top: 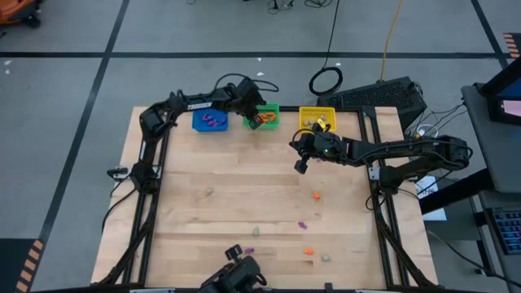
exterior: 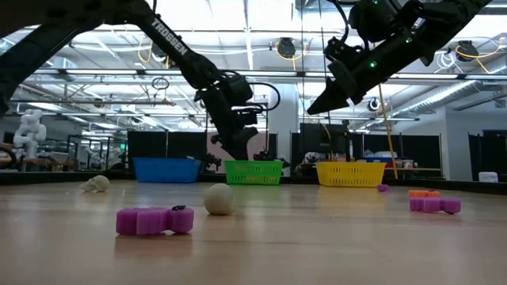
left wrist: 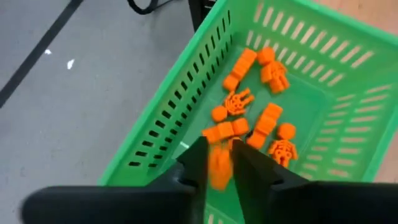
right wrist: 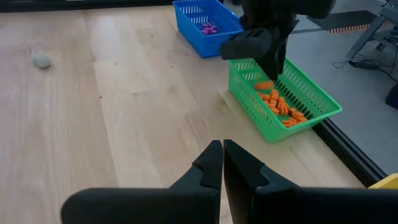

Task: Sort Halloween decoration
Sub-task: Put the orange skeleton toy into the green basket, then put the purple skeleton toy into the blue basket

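1. Low view: a purple trinket (exterior: 154, 220) lies nearest on the table (exterior: 317, 245), a pale ball-shaped trinket (exterior: 219, 199) just behind it.
2. Further back, the right gripper (right wrist: 222, 163) hangs above the table, fingers pressed together, empty.
3. Farthest, the left gripper (left wrist: 219, 167) hovers over the green bin (left wrist: 348, 81) of orange trinkets (left wrist: 261, 118), a blurred orange piece (left wrist: 219, 168) between its slightly parted fingers.
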{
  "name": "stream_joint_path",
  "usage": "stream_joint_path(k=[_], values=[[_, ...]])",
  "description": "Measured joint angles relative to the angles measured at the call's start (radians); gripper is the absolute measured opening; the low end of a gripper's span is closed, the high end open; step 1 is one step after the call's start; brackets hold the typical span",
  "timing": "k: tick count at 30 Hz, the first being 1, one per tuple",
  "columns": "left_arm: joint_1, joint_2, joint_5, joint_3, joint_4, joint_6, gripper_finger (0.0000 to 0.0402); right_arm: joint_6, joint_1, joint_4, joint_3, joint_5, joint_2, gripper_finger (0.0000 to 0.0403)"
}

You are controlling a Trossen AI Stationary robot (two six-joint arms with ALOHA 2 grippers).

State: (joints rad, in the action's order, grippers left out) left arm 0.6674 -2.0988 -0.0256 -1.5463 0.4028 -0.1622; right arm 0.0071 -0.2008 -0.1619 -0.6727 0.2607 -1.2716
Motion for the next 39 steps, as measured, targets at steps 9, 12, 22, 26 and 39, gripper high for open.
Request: stream_joint_path(k=[9, 12, 22, 26, 39], values=[[-0.022, 0.072, 0.003, 0.053, -0.056, 0.022, 0.0096, 0.044, 0.065, 0.036, 0.000, 0.105, 0.000, 0.0000], [-0.046, 0.138, -0.003, 0.133, -0.144, 0.023, 0.0061, 0.075, 0.110, 0.044, 0.000, 0.105, 0.000, 0.0000], [-0.176, 0.435, -0.039, 0.556, -0.520, 0.039, 0.0007, 0.289, 0.305, 0.197, -0.001, 0.140, 0.000, 0.0000], [-0.248, 0.556, -0.042, 0.715, -0.648, 0.052, 0.0008, 0.426, 0.390, 0.331, -0.032, 0.163, -0.007, 0.0000], [-0.421, 0.777, -0.004, 1.038, -0.885, 0.105, 0.0008, 0.891, 0.613, 0.699, -0.242, 0.067, -0.249, 0.0040]])
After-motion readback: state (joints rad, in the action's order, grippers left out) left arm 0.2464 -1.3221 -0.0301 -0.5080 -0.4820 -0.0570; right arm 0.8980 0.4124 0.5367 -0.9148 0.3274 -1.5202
